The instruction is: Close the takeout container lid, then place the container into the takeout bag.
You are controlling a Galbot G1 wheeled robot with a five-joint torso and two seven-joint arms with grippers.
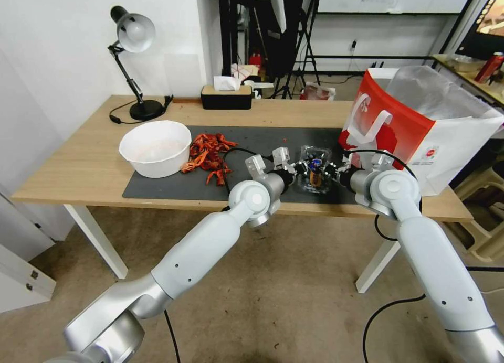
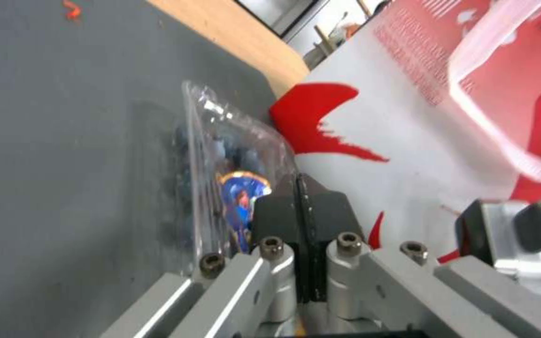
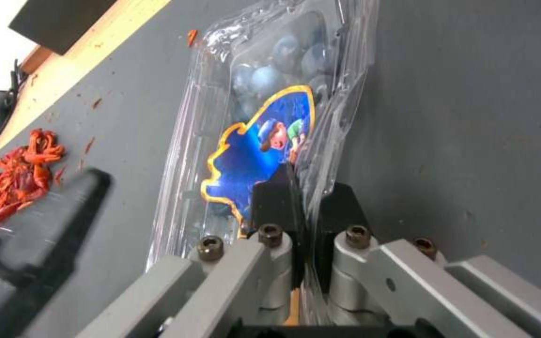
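Here, clear blueberry-filled container (image 3: pixel 283 94), lid down, pinched by right end effector (image 3: pixel 302 197)

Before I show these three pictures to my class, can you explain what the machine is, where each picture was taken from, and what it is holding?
It is a two-armed robot. One picture looks down from its head; the others come from cameras on each wrist. On the table lie a dark mat, a white bowl, red shells and a red-and-white bag. The right gripper pinches an edge of a clear berry box, lid down.
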